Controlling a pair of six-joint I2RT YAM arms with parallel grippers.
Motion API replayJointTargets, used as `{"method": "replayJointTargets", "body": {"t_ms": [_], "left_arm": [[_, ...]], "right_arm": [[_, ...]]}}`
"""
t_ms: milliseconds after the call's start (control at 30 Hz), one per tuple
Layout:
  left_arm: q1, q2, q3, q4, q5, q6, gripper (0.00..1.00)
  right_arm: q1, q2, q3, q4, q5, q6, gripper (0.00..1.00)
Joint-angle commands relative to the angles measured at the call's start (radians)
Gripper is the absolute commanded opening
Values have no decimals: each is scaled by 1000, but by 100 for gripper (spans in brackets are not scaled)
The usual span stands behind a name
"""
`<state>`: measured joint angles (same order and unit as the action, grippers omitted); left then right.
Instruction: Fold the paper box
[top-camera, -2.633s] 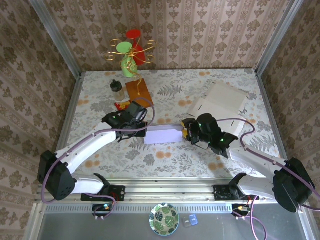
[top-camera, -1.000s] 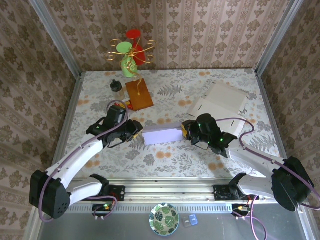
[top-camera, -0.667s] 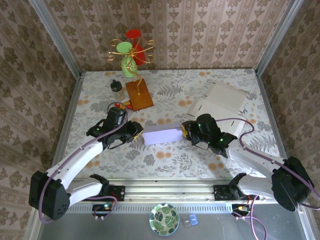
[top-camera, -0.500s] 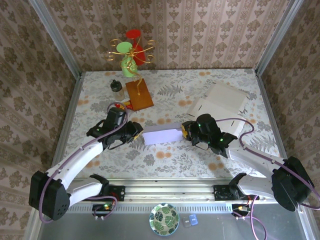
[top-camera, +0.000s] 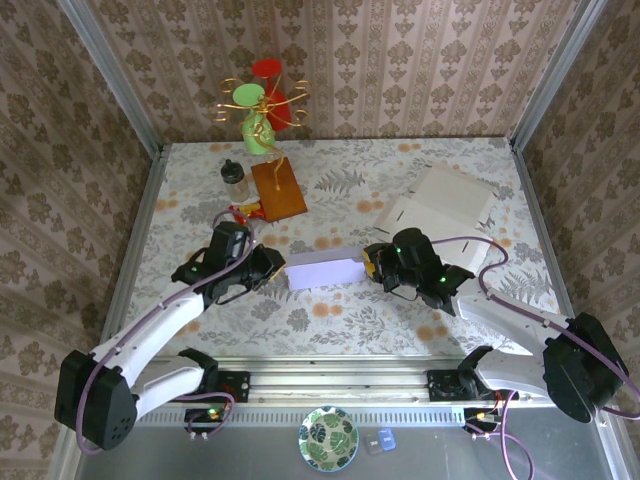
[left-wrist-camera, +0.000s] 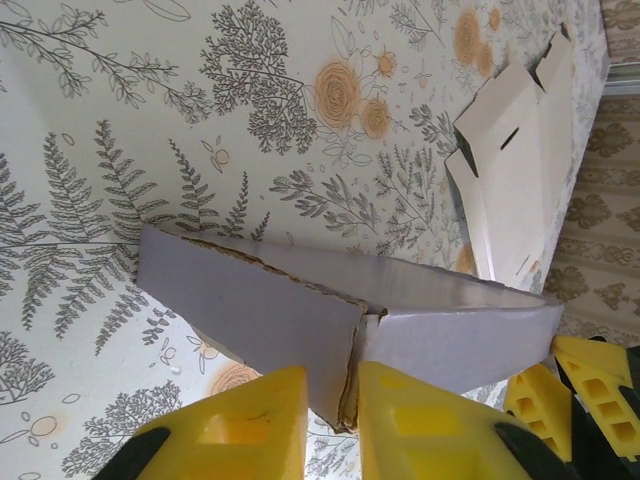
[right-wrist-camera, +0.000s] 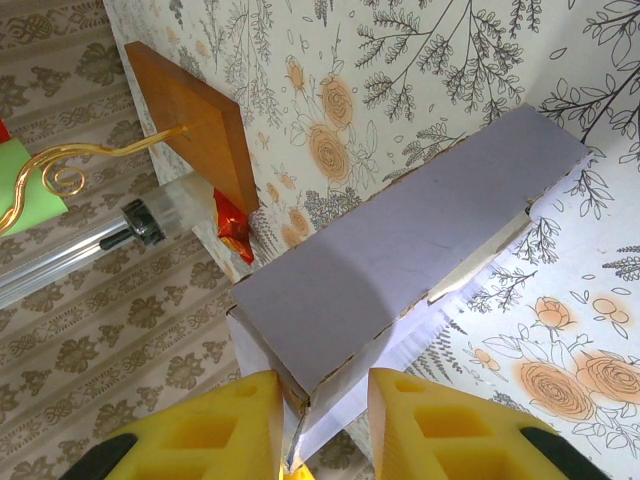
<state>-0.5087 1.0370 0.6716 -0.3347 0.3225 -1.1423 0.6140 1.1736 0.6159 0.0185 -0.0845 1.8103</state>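
Note:
The lavender paper box (top-camera: 323, 270) lies lengthwise in the middle of the table, partly folded. My right gripper (top-camera: 372, 262) is part open at its right end. In the right wrist view the box's corner (right-wrist-camera: 330, 330) sits between the yellow fingers (right-wrist-camera: 240, 425) of that gripper (right-wrist-camera: 325, 385). My left gripper (top-camera: 271, 268) is at the box's left end. In the left wrist view the gripper (left-wrist-camera: 332, 385) is closing on the lower corner of an end flap (left-wrist-camera: 300, 320), whose torn cardboard edge stands in the narrow gap.
A flat white cardboard blank (top-camera: 445, 205) lies at the back right. A brown wooden board (top-camera: 277, 188), a small bottle (top-camera: 236, 180) and a red wrapper (top-camera: 243, 210) sit at the back left, with a green and red ornament (top-camera: 262, 105) behind them. A patterned plate (top-camera: 329, 438) rests below the rail.
My left gripper has edged in toward the box's left end and its jaws are a little wider open than before. The right gripper and the box have stayed still.

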Motion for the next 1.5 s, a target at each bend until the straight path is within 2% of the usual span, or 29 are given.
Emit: {"method": "replayJointTargets", "body": {"t_ms": [0, 467, 567, 700, 867, 1000, 1200, 1367, 1467], "left_arm": [[12, 11, -66, -104, -32, -15, 18], [11, 3, -130, -76, -28, -15, 8], [12, -7, -121, -80, -35, -2, 6], [9, -24, -89, -82, -45, 32, 6], [1, -23, -64, -88, -45, 47, 6], [-8, -21, -60, -80, -54, 46, 6], [-29, -18, -50, -70, -66, 50, 6], [-61, -5, -29, -75, -97, 73, 7], [-75, 4, 1, -103, -124, 109, 7]], "right_arm": [[1, 35, -22, -179, -12, 8, 29], [0, 40, -1, -264, -36, 15, 25], [0, 32, 37, -270, -32, -5, 35], [1, -12, 105, -252, 8, -32, 58], [0, -17, 207, -273, 37, -32, 75], [-10, 59, 218, -239, -41, 56, 76], [-41, 155, 264, -268, -114, 78, 76], [-69, 212, 287, -225, -166, 36, 71], [-72, 256, 269, -188, -210, 23, 64]]}}
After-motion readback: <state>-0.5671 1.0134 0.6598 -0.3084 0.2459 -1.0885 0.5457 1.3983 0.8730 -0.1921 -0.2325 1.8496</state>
